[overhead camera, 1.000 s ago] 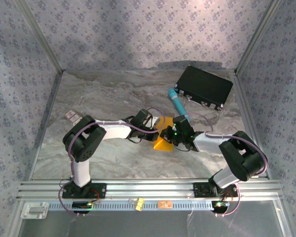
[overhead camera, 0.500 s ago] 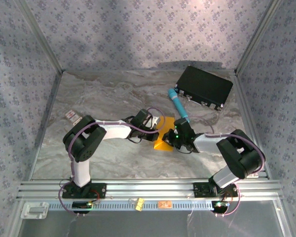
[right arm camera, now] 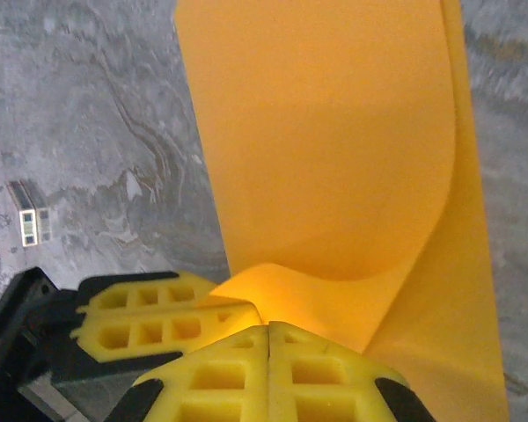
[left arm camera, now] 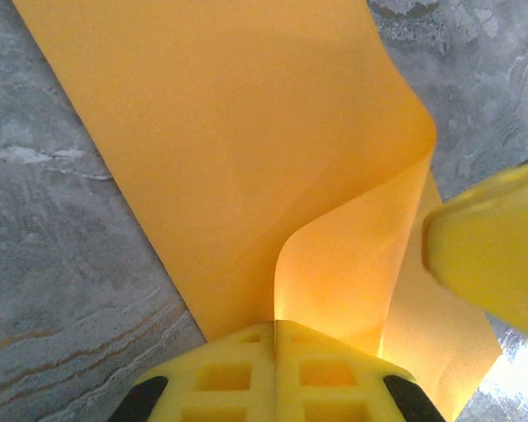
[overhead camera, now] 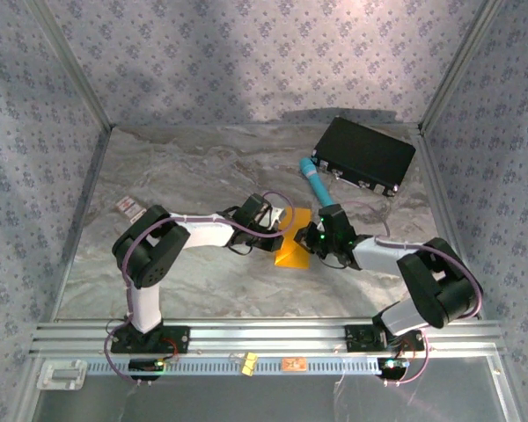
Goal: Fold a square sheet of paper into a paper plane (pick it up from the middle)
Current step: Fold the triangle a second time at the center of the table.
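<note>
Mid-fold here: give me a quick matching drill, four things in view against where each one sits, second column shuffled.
Things:
1. square sheet of paper
2. black box
3. teal cylinder
4. white-and-red card

Places:
A. far right corner of the table
B. near the table's left edge
C. pinched by the left gripper, mid-table
D. just in front of the black box

Pairs: 1-C, 2-A, 3-D, 4-B
</note>
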Robot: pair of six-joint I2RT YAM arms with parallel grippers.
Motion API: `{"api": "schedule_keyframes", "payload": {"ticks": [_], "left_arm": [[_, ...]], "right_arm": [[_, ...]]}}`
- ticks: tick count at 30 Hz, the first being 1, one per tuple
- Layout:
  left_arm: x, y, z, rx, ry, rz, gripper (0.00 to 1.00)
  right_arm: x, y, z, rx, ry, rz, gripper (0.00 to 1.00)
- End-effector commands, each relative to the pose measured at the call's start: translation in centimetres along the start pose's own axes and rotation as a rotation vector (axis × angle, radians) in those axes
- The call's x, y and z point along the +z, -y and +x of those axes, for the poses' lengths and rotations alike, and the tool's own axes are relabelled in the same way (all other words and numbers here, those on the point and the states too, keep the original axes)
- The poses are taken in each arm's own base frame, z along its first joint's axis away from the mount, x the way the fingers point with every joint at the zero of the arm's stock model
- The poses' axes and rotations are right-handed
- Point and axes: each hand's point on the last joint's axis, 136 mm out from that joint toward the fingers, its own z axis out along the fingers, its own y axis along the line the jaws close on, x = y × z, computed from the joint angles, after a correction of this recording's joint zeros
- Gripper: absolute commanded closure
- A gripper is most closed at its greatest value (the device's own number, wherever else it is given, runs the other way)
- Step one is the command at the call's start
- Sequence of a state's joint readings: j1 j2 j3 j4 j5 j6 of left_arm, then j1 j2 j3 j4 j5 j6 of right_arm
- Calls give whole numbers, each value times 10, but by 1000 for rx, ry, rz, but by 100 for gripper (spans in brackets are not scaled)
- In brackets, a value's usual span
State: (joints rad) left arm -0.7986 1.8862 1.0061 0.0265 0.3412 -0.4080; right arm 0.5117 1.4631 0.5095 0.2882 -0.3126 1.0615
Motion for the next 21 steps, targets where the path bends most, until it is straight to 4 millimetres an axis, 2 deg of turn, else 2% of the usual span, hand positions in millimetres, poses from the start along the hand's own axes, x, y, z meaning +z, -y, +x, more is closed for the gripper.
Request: {"api": "schedule_keyframes", "payload": {"ticks": [1,3,8,10,13,18,21], "left_arm": [[8,-14,24,-13,-79,-34,99],[8,-15,25,-13,-82,-34,99],[8,-16,27,-13,-87,-38,99],[8,-16,27,-10,-88,-41,99],[8,-17,28,-10,-90,-43,99],[7,-16,27,-11,-89,-41,99],[8,-16,27,-14,-94,-37,99]], "right_arm": [[5,-4,-4,5,-12,-17,99],[9,1,-3,19,-24,-6,100],[13,44,9,75,-39,111,100],[11,51,10,103,-30,108,100],[5,41,5,98,-10,76,99],[-5,1,-15,40,15,-27,98],[-6,1,-23,34,33,-23,98]]}}
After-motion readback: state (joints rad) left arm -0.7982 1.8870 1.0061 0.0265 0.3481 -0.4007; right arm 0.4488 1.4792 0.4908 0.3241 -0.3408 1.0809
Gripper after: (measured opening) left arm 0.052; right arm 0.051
